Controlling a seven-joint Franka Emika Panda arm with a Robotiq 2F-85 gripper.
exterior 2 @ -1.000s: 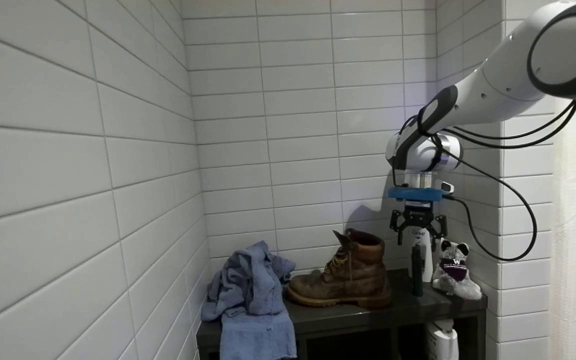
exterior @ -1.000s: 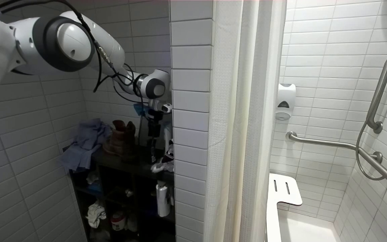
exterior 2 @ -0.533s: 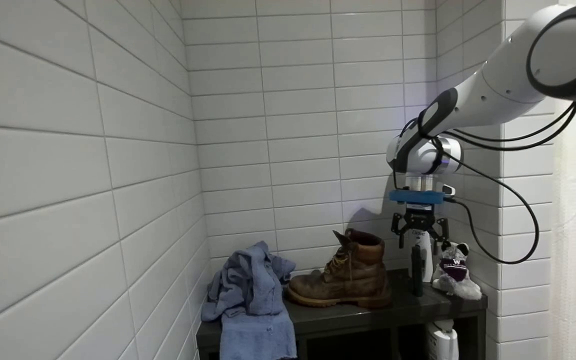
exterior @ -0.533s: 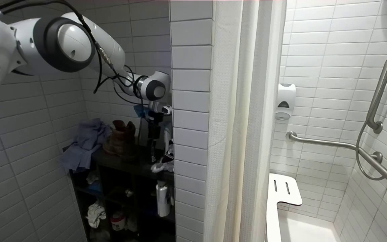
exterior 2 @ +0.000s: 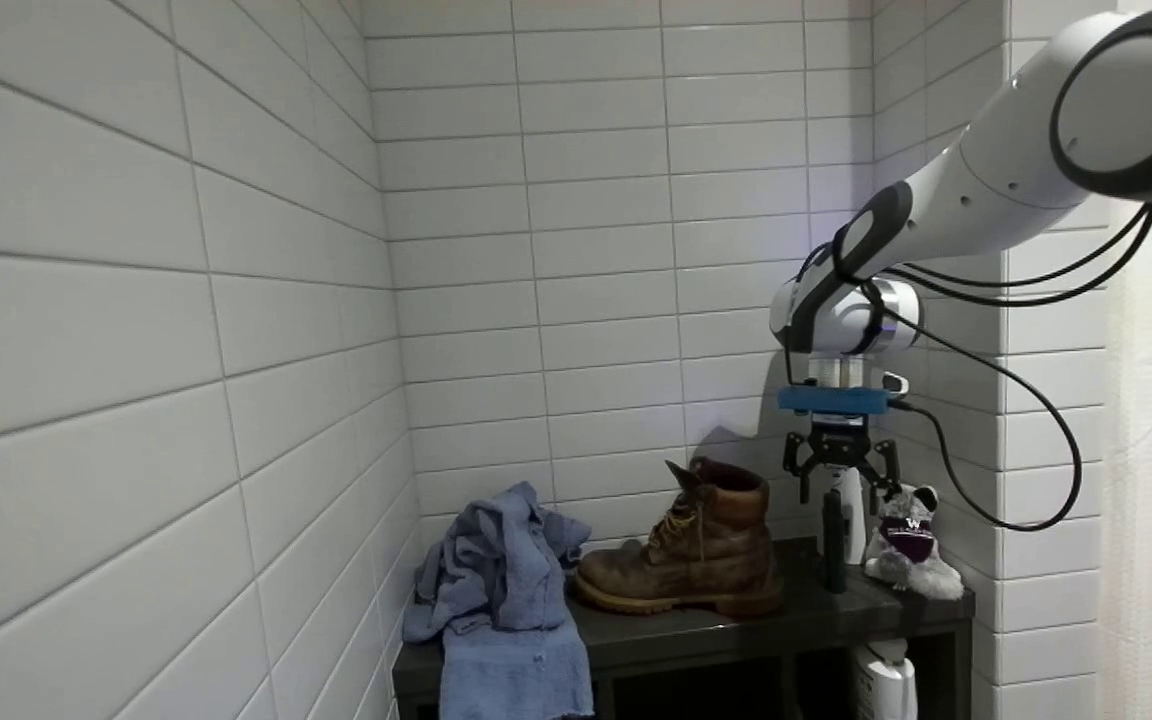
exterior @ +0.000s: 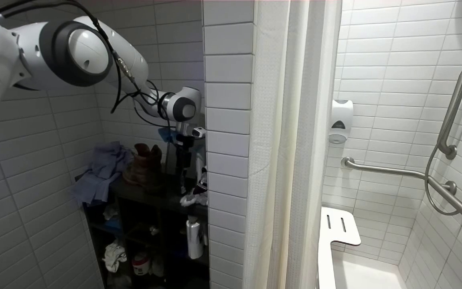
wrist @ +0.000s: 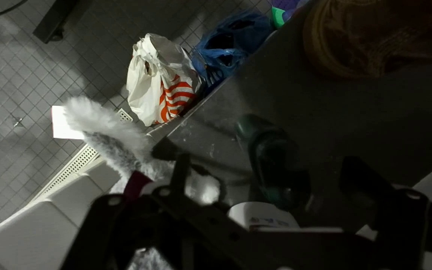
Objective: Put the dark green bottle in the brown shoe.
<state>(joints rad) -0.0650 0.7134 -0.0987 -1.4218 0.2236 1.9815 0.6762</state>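
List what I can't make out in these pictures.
Depths of the brown shoe: both exterior views, hidden by its own walls; wrist view, cut off by the edges.
Part of the upper white bottle: an exterior view, behind the gripper and the dark green bottle.
Part of the stuffed toy: an exterior view, behind the tiled pillar.
Some contents of the shelf compartments: an exterior view, too dark.

The dark tabletop (exterior 2: 801, 588) in an exterior view carries one brown leather boot (exterior 2: 701, 560); at its nine o'clock, one crumpled blue-grey cloth (exterior 2: 514, 580); at three, two bottles (slim dark green bottle (exterior 2: 834, 545), white plastic bottle (exterior 2: 855, 515)) and one grey plush animal (exterior 2: 908, 550).
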